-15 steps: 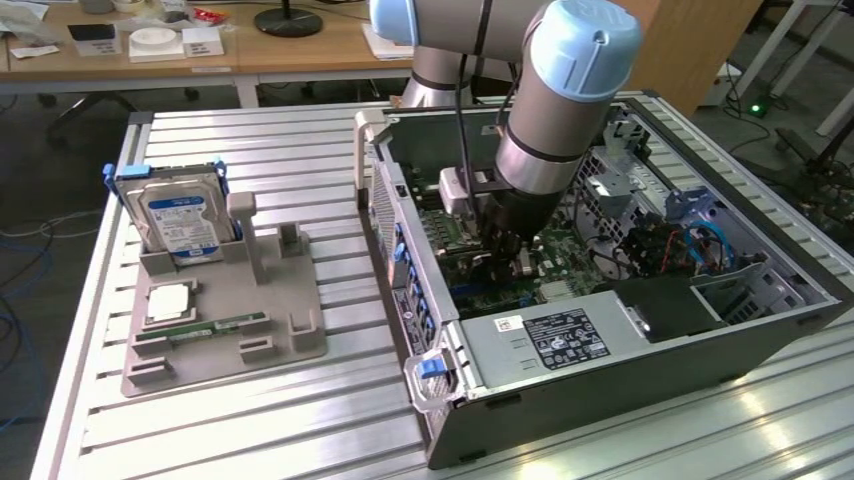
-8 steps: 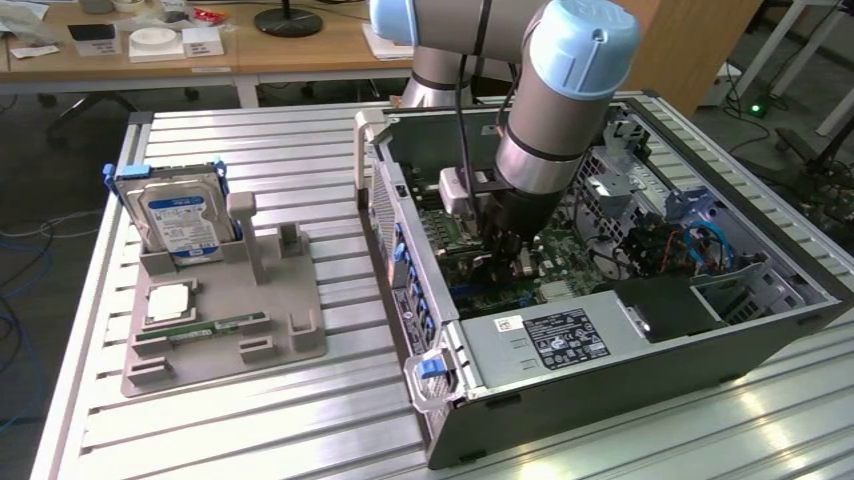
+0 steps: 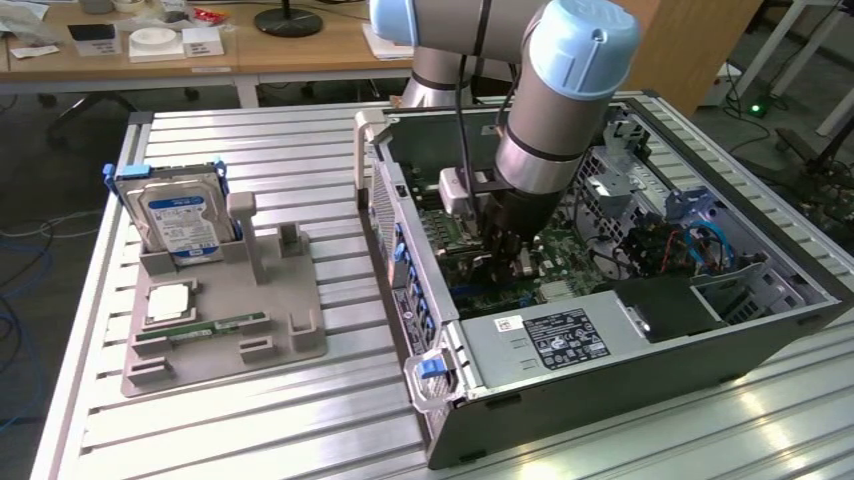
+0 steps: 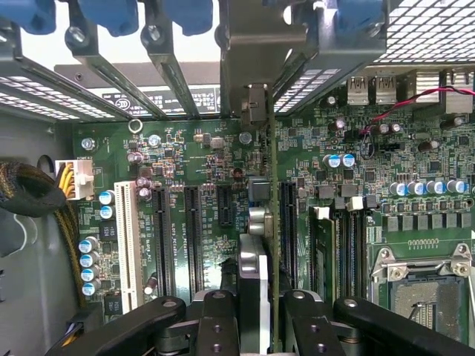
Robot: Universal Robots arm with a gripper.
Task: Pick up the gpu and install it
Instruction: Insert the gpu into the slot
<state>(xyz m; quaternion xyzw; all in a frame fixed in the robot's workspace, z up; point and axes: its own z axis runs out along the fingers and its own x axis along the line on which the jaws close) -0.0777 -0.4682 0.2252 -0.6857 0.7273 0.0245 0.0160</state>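
Observation:
The gpu [image 4: 272, 222] shows edge-on in the wrist view as a thin dark card. Its silvery end bracket [image 4: 256, 81] lies against the case's rear slot openings. My gripper [image 4: 263, 315] is shut on the card, one black finger [image 4: 219, 319] on each side. The card stands upright over the green motherboard [image 4: 208, 163], beside a long black expansion slot [image 4: 288, 230]. Whether it is seated I cannot tell. In the exterior view my gripper [image 3: 501, 255] reaches down into the open computer case [image 3: 400, 200], over the motherboard.
On the exterior view's left, a grey fixture tray [image 3: 287, 300] holds a hard drive [image 3: 180, 220], a memory stick [image 3: 220, 325] and a processor chip [image 3: 171, 300]. In the case are a power supply [image 3: 547, 340], cables [image 3: 681, 245] and an open processor socket [image 4: 423, 289].

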